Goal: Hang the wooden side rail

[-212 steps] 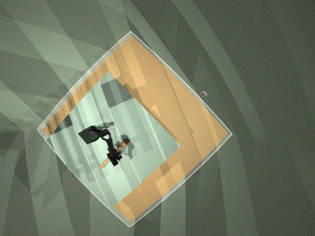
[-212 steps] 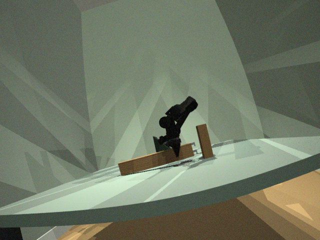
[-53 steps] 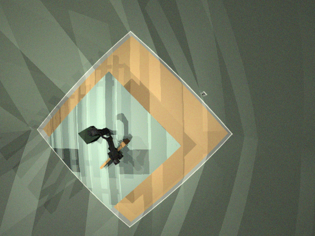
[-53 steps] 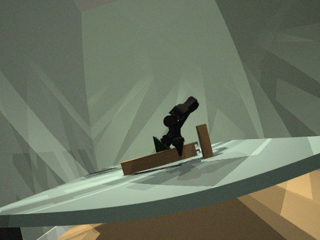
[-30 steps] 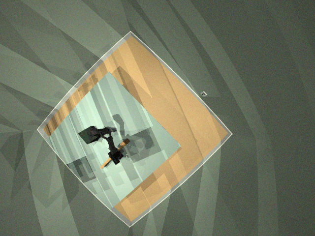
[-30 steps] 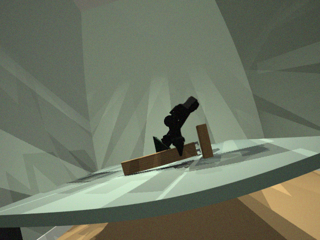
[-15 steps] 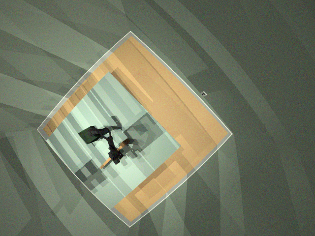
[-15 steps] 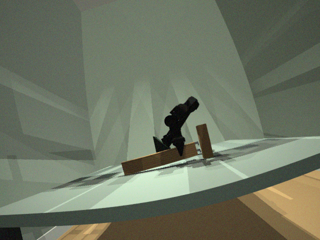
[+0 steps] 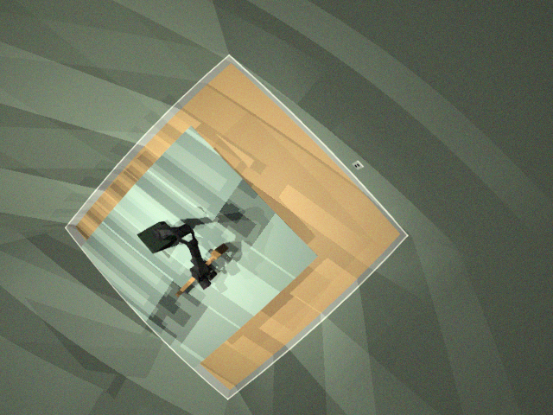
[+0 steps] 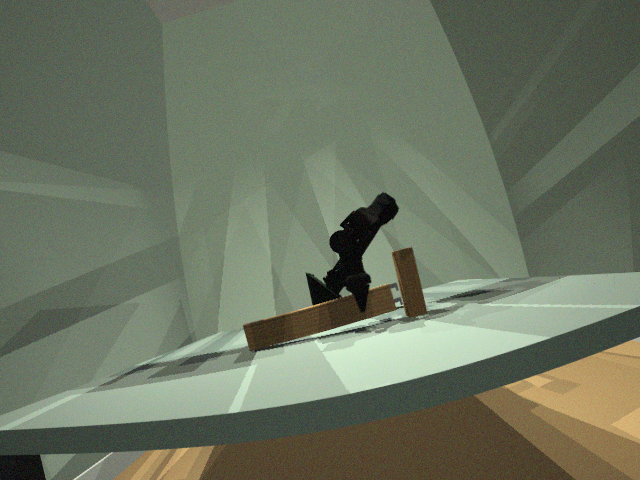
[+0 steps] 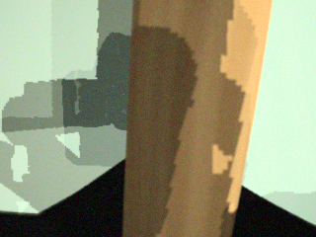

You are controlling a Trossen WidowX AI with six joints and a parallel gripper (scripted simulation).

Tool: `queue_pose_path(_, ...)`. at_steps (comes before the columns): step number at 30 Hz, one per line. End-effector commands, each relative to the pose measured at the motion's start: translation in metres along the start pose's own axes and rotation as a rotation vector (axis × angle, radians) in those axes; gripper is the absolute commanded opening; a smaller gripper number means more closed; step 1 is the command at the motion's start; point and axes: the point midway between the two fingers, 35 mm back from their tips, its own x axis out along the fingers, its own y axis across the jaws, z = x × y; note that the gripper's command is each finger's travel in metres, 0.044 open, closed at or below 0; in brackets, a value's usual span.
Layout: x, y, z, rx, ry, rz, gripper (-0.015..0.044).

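The wooden side rail slopes up toward the headboard post. Its far end rests on the table, and its hook end is raised a little above it. My gripper is shut on the rail, nearer the hook end, with one finger on each side. Two grey steel hooks, the upper hook and the lower hook, stick out toward the post. The post stands upright. The hook tips are at the post's near face; whether they are inside the slot cannot be told. The slot and pins are hidden.
The pale green table carries everything, with broken shadows across it. The robot's dark base stands behind the rail. The wooden floor shows beyond the table edge.
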Motion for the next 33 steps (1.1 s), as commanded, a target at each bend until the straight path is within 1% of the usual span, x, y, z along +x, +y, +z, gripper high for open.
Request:
queue_pose_path(1,-0.0052,0.0018,0.0004,0.006,-0.002,0.015,0.0)
queue_pose_path(33,-0.0049,0.0017,-0.003,0.006,-0.001,0.015,0.0)
